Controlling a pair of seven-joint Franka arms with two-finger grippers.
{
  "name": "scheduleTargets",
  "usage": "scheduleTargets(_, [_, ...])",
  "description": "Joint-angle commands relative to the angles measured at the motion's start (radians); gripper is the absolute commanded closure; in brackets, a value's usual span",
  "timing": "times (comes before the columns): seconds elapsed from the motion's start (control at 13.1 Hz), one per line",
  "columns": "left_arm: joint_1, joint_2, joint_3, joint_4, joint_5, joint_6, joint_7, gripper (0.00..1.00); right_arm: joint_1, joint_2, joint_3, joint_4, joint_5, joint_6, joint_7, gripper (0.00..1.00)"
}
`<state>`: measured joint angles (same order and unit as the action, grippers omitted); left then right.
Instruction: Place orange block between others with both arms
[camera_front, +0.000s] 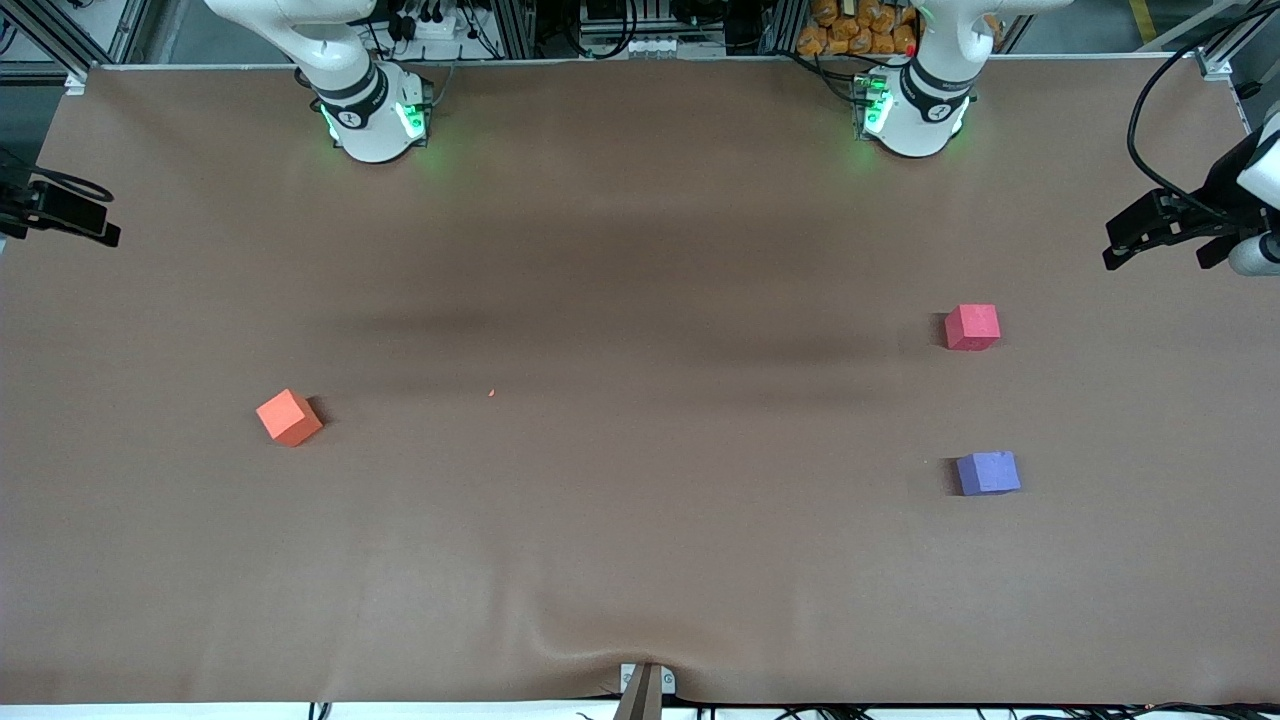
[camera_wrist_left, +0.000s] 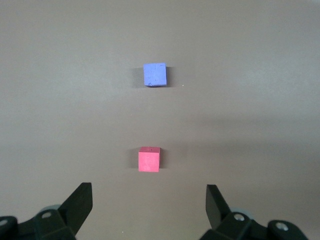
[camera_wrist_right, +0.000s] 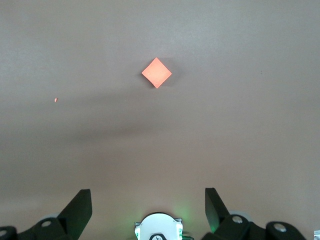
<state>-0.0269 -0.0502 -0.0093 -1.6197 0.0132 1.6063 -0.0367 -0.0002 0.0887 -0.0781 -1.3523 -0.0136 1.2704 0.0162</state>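
My left gripper (camera_wrist_left: 149, 200): fingers spread wide, holding nothing, high over the red-pink cube (camera_wrist_left: 149, 159) at the left arm's end of the table (camera_front: 640, 250).
My right gripper (camera_wrist_right: 148, 200): fingers spread wide, empty, high over the right arm's end of the table, waiting.
Orange block (camera_front: 289, 417): small matte cube, turned corner-on, alone near the right arm's end.
Purple cube (camera_front: 988, 473): nearer the table's front edge than the red-pink cube, well apart from it.
Speck (camera_front: 491, 393): tiny orange crumb beside the orange block, toward the table's middle.

orange block (camera_front: 289, 417) alone, red-pink cube (camera_front: 972, 327), purple cube (camera_front: 988, 473)
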Motion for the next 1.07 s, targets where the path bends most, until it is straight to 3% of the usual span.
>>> scheduleTargets(0.0, [-0.001, 0.023, -0.001, 0.035, 0.011, -0.04, 0.012, 0.0, 0.005, 0.003, 0.0, 0.007, -0.005, -0.006, 0.016, 0.0])
scheduleTargets(0.76, [-0.002, 0.019, -0.009, 0.032, 0.002, -0.069, -0.002, 0.0, 0.006, 0.008, 0.0, 0.007, -0.005, -0.009, 0.016, 0.0])
scheduleTargets(0.99, [-0.002, 0.019, -0.009, 0.032, 0.001, -0.069, -0.003, 0.0, 0.069, 0.037, 0.0, 0.007, -0.006, -0.011, 0.013, 0.0])
